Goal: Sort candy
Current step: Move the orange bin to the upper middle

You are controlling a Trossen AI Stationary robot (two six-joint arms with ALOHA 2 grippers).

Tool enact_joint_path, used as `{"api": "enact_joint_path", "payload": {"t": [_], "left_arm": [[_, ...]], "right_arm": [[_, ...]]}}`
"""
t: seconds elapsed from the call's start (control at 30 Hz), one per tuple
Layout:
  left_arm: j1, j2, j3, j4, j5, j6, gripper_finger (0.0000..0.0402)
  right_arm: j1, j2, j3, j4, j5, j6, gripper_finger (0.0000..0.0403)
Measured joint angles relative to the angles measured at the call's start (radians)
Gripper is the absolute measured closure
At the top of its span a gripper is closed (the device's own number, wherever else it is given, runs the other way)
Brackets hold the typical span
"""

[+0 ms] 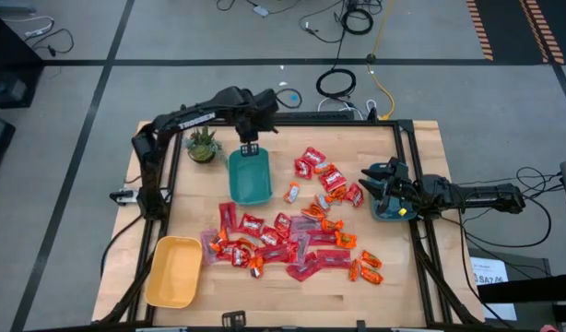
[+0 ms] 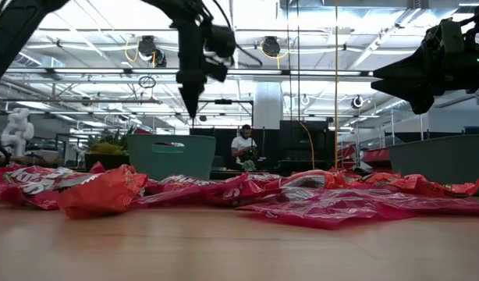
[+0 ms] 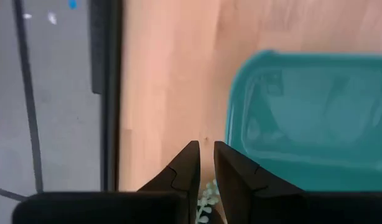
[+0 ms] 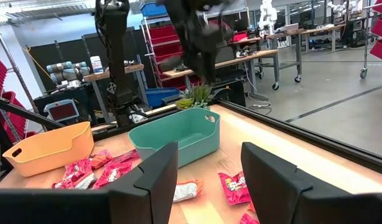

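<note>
While nothing is held by either arm, the teal bin point(image 1: 250, 178) serves as the fixed mark for this entry. Left gripper point(image 1: 250, 148): poised over the bin's far end, above its rim, fingers point(image 3: 190, 163) drawn nearly together with only a thin slit between them and nothing pinched; the placing suggests a drop point over the bin rather than a reach for stock. Potted plant point(image 1: 203, 144): just beside the bin's far left corner. Right gripper point(image 1: 379, 184): well to the right of the bin, hovering past the edge of the heap, fingers point(image 4: 158, 174) spread with empty space between them, facing back toward the bin; probably lined up for the next pick. Candy point(image 1: 292, 235): loose heap on the table, none visible in the bin, spread from just right of the bin down toward its near side. Red squarish packets point(image 1: 311, 162) cluster to the bin's right; longer pinkish-red flat packets point(image 1: 312, 262) lie nearer, their long axes mixed, several roughly crosswise to the bin's length, others slanted; small orange pieces point(image 1: 366, 267) lie scattered at the heap's fringe. Yellow bin point(image 1: 174, 271): near-left of the teal bin, well apart. Sorting appears barely begun.
</note>
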Motion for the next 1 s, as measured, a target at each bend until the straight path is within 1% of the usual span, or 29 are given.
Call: {"api": "enact_joint_path", "payload": {"t": [0.13, 0.27, 0.4, 0.47, 0.57, 0.77, 0.9, 1.0], "left_arm": [[-0.006, -0.084, 0.002, -0.001, 0.003, -0.108, 0.0342], [-0.023, -0.151, 0.002, 0.0, 0.034, -0.23, 0.0342], [-0.06, -0.204, -0.009, 0.0, 0.067, -0.306, 0.0342], [-0.088, -0.235, -0.039, 0.002, 0.07, -0.326, 0.0342], [-0.139, -0.291, -0.122, 0.053, 0.072, -0.385, 0.0342], [-0.247, -0.444, -0.366, 0.237, 0.072, -0.522, 0.0342], [-0.327, -0.538, -0.489, 0.301, 0.069, -0.618, 0.0342], [-0.387, -0.6, -0.555, 0.338, -0.007, -0.745, 0.0342]], "right_arm": [[0.0, 0.0, 0.0, 0.0, 0.0, 0.0, 0.0234], [0.0, 0.0, 0.0, 0.0, 0.0, 0.0, 0.0234], [0.0, 0.0, 0.0, 0.0, 0.0, 0.0, 0.0234], [0.0, 0.0, 0.0, 0.0, 0.0, 0.0, 0.0234], [0.0, 0.0, 0.0, 0.0, 0.0, 0.0, 0.0234], [0.0, 0.0, 0.0, 0.001, 0.0, 0.0, 0.0234], [0.0, 0.0, 0.0, 0.017, 0.0, 0.0, 0.0234], [0.0, 0.0, 0.0, 0.016, 0.0, 0.0, 0.0234]]}}
